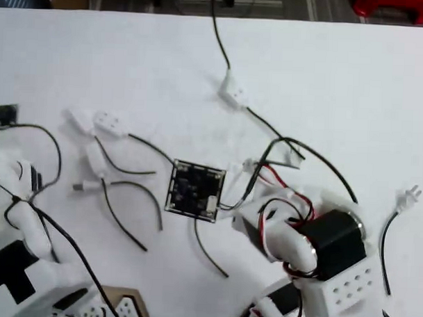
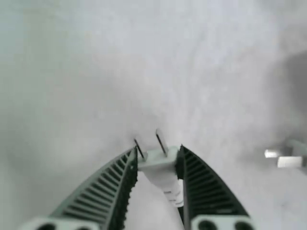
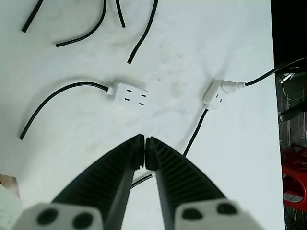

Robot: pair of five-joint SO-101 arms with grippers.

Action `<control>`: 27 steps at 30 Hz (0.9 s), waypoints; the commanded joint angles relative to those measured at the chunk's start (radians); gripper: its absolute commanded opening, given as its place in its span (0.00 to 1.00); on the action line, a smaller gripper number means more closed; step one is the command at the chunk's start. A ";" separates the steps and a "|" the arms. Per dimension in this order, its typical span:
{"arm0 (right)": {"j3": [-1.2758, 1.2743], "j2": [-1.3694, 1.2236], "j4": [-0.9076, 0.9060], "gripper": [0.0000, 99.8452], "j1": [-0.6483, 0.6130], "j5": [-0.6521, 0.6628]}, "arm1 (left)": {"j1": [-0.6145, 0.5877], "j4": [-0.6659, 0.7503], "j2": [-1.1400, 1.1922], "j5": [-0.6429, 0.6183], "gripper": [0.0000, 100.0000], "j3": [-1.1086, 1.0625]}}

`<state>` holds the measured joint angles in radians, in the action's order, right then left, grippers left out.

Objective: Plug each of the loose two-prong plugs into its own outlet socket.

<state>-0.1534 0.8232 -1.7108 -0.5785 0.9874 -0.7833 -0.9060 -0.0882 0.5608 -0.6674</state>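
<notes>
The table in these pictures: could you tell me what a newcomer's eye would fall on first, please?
Most striking is the white plug clamped in the left gripper, prongs pointing outward. The right arm's black square camera board hangs over the middle of the white table, black cords strewn around it; the right gripper is shut and empty.

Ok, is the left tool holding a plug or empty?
Holding: the left tool is shut on a white two-prong plug, whose metal prongs stick out beyond it.
</notes>
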 commanded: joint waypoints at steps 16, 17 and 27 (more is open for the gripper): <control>0.003 0.008 -0.007 0.02 0.007 0.009 | 0.021 -0.133 -0.018 -0.086 0.23 0.008; 0.003 0.007 -0.007 0.02 0.007 0.009 | 0.021 -0.135 -0.018 -0.133 0.23 0.008; -0.087 0.013 -0.005 0.02 0.008 0.009 | 0.021 0.000 -0.015 -0.460 0.23 -0.035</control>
<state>-0.2179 0.8232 -1.7108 -0.5785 0.9874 -0.7710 -0.9643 -0.0882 0.1373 -0.6920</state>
